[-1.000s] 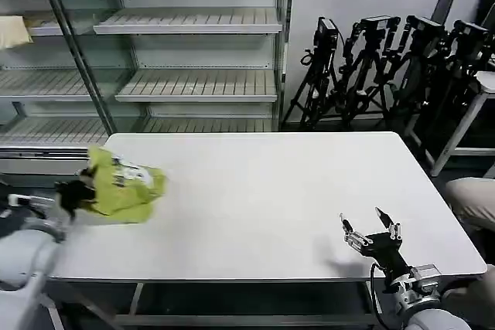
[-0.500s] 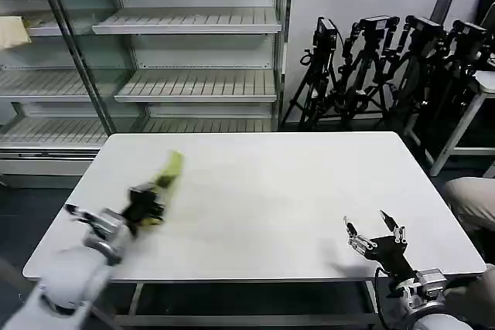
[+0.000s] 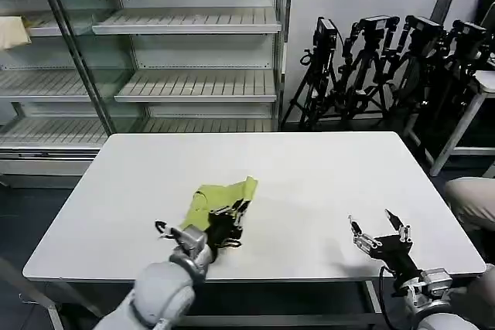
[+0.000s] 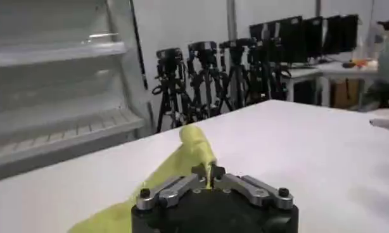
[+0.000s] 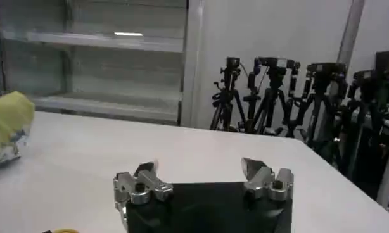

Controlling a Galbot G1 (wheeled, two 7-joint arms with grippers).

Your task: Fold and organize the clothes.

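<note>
1. Head view: the left gripper (image 3: 232, 218) is pinched tight on the soft lime-green short-sleeved T-shirt (image 3: 216, 200), near the front edge of the white rectangular table (image 3: 325, 175), a little left of centre.
2. To do this well, I'd say, drag low and slow so the thin cloth lays flat instead of bunching, then let go cleanly.
3. The right gripper (image 3: 380, 233) hangs over the front right of the table, fingers spread wide, holding nothing.
4. The shirt looks crumpled, a rumpled strip trailing back from the pinch, one end peaked up, a whitish print showing.
</note>
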